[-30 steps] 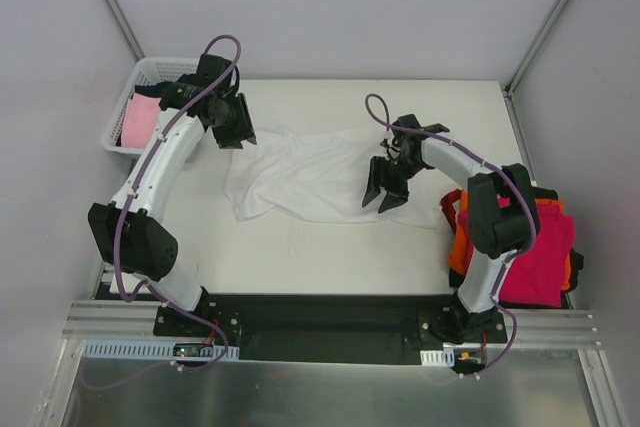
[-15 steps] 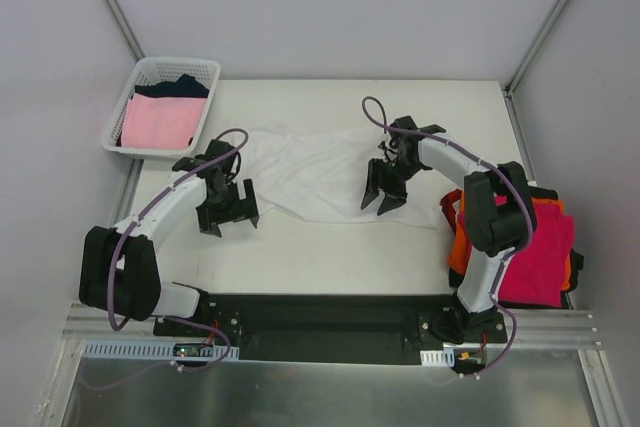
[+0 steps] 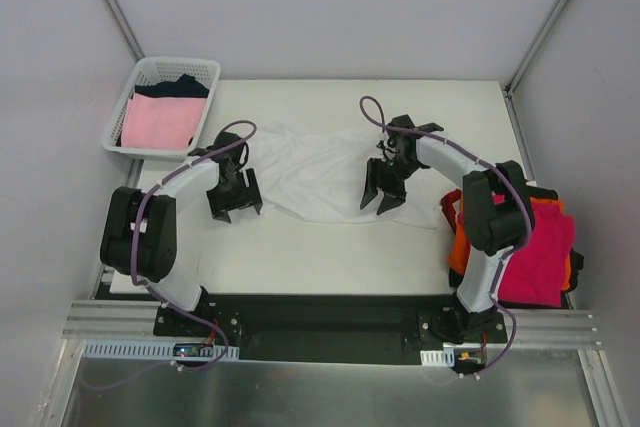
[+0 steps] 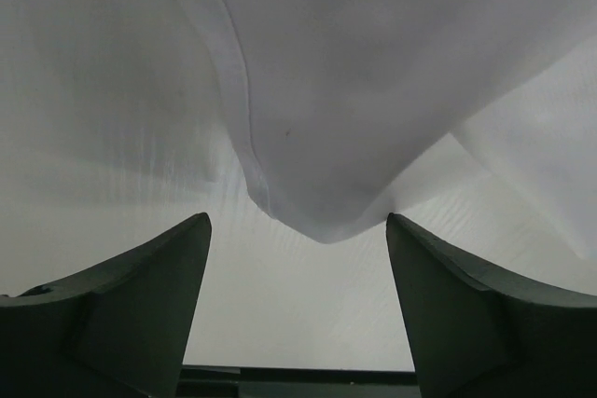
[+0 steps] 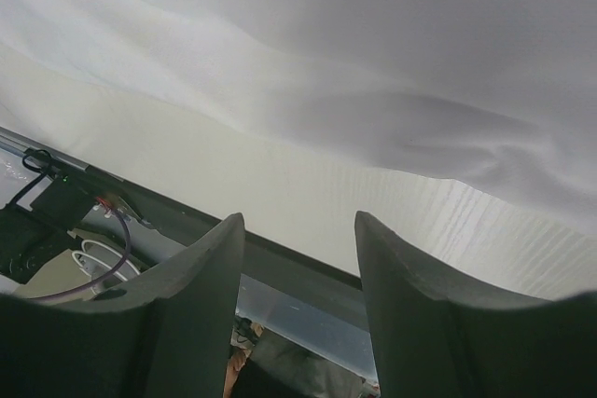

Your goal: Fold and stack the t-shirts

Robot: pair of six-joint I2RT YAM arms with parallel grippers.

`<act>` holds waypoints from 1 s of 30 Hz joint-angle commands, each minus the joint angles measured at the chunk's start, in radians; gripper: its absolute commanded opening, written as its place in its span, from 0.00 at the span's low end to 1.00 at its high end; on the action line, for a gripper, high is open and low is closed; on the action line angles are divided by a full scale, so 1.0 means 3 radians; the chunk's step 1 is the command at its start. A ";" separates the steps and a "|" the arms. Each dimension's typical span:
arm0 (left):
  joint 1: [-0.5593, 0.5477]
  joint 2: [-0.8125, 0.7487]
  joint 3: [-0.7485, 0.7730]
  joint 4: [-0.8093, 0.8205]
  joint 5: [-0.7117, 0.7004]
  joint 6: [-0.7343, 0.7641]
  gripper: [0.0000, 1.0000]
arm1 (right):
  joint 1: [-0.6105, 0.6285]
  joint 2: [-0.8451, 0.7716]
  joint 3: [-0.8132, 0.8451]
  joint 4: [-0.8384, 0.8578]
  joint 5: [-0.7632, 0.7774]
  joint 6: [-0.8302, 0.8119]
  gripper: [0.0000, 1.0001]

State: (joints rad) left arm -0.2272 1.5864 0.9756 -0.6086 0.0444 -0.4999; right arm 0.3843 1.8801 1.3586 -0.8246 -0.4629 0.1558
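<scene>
Two robot arms reach over a big white table (image 3: 330,247). On the table lies a white t-shirt (image 3: 310,172). It is spread out and rumpled, and it sits in the far middle part of the table, between the two arms.

On the near right corner of the table there is a pile of shirts. A magenta-red t-shirt (image 3: 545,247) is on top, and an orange t-shirt (image 3: 458,247) peeks out under it on the left.

At the far left corner sits a white basket (image 3: 150,72) with holes in its walls. A pale pink t-shirt (image 3: 160,122) lies inside it at the near end. A navy t-shirt (image 3: 180,85) lies behind the pink one at the far end.

The left gripper (image 3: 235,207) is low, at the left end of the white shirt. Its two fingers are wide apart. In the left wrist view, a corner of the white shirt (image 4: 373,72) points down at the gap, but the fingers are not squeezing it.

The right gripper (image 3: 380,199) is over the near right part of the white shirt. Its fingers are partly spread. In the right wrist view, the shirt (image 5: 373,62) lies ahead of them, and nothing is in the gap.
</scene>
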 commanded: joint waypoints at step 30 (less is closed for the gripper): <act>0.0026 -0.0235 0.0091 0.0107 -0.0501 -0.0041 0.00 | 0.0023 0.0043 0.0078 -0.0054 -0.0001 -0.0018 0.53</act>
State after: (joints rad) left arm -0.2272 1.5841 0.9226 -0.5171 -0.1047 -0.5102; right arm 0.3843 1.8942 1.3586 -0.8234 -0.4534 0.1558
